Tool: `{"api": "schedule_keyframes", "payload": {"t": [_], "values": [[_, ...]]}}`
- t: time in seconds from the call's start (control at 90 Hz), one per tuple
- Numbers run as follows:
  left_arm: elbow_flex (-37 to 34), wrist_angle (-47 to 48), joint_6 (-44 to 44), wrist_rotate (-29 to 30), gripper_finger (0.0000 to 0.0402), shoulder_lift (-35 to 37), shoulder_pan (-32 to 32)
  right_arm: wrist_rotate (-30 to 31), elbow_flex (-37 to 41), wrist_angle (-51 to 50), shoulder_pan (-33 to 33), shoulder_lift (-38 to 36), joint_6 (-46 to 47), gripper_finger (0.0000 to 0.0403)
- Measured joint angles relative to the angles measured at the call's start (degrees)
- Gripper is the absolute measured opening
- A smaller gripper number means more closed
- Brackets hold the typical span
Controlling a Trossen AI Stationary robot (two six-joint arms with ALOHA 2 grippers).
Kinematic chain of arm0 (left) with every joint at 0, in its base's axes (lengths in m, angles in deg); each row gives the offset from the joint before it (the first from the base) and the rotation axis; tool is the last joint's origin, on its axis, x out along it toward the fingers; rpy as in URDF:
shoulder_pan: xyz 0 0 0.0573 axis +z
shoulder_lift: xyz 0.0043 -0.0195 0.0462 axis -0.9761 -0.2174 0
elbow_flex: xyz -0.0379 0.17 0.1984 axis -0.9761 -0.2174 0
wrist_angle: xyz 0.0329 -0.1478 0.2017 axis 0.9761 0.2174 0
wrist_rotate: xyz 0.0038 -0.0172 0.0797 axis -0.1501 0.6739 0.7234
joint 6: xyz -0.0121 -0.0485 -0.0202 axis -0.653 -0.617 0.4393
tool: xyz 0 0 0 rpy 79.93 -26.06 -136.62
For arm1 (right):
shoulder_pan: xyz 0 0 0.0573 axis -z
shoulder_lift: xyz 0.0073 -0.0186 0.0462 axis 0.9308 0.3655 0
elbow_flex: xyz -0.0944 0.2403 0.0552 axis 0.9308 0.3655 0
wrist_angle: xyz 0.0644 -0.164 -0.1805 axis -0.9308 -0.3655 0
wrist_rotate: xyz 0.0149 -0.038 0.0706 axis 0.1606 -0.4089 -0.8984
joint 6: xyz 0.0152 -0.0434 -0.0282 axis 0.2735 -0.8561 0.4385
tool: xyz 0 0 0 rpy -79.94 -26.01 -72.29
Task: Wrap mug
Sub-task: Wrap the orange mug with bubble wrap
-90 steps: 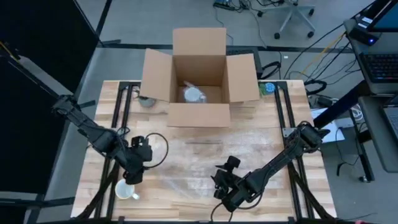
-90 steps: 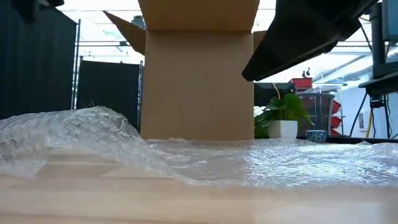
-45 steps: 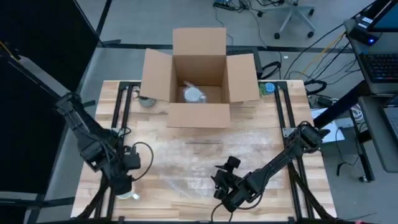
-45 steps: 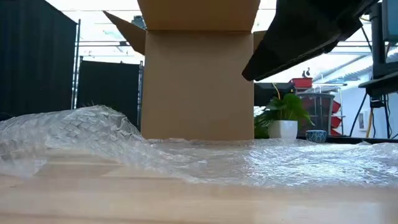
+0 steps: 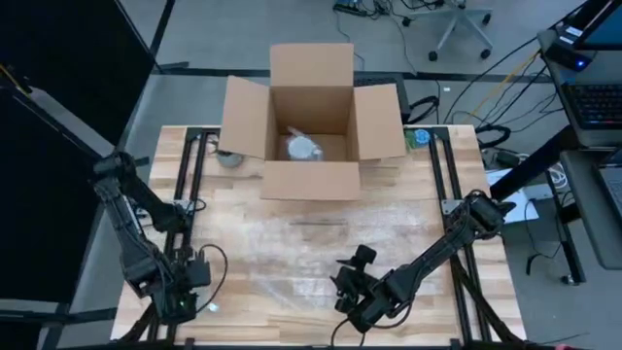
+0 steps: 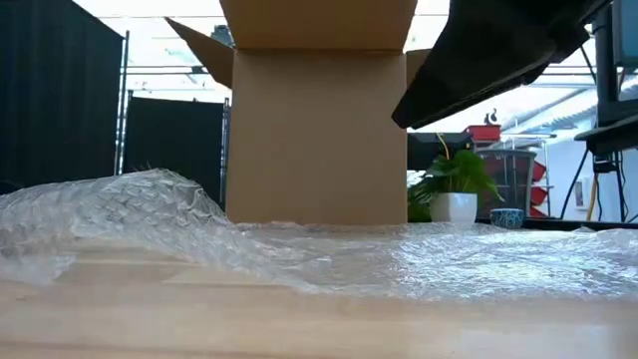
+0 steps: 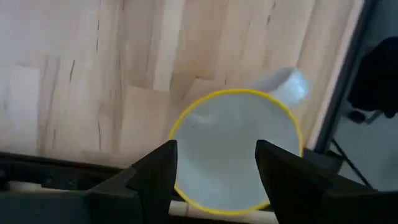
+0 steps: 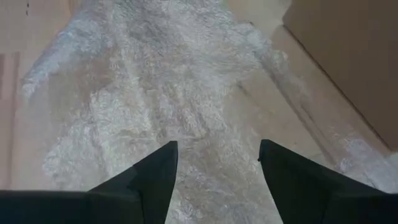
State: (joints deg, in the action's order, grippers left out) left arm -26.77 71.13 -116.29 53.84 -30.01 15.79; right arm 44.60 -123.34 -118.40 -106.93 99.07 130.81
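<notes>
A white mug [image 7: 236, 149] with a yellow rim stands upright on the wooden table near its near left corner, its handle [image 7: 289, 84] toward the table edge. My left gripper [image 7: 214, 149] hovers open right over it, one finger on each side of the mug's mouth; whether they touch the rim, I cannot tell. In the high view the gripper [image 5: 185, 299] hides nearly all of the mug [image 5: 209, 307]. A sheet of clear bubble wrap [image 5: 292, 262] lies spread on the table's middle. My right gripper [image 5: 347, 290] stands open above the wrap's near part [image 8: 161, 112].
An open cardboard box [image 5: 311, 126] stands at the far middle with a wrapped thing [image 5: 303, 148] inside. A small bowl [image 5: 230, 157] sits left of it. In the low view the wrap [image 6: 150, 214] humps up in front of the box [image 6: 317, 130].
My left gripper has swung from the wrap's left edge toward the table's near left corner and now stands over the mug, covering it in the high view. The mug has stayed where it was.
</notes>
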Motion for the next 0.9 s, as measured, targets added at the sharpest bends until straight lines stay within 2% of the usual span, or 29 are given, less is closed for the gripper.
{"api": "schedule_keyframes", "payload": {"t": [0.089,0.311,0.622,0.9], "values": [[-2.36,-0.31,-0.57,0.97,0.0205,-1.13,0.02,0.0,0.0,0.34,-0.21,0.0,0.02,0.0212],[-8.03,-4.16,-3.43,-1.89,0.0199,-2.1,0.35,-0.06,-0.02,1.62,-1.25,0.04,-0.31,0.0212],[-7.06,-4.3,-3.42,-1.85,0.0158,-1.18,0.92,0.13,-0.02,1.66,-0.94,0.04,-0.34,0.0212],[-2.14,-1.67,-3.49,-2.7,0.0155,-1.01,0.94,0.13,-0.02,1.66,-0.96,0.04,-0.26,0.0212]]}}
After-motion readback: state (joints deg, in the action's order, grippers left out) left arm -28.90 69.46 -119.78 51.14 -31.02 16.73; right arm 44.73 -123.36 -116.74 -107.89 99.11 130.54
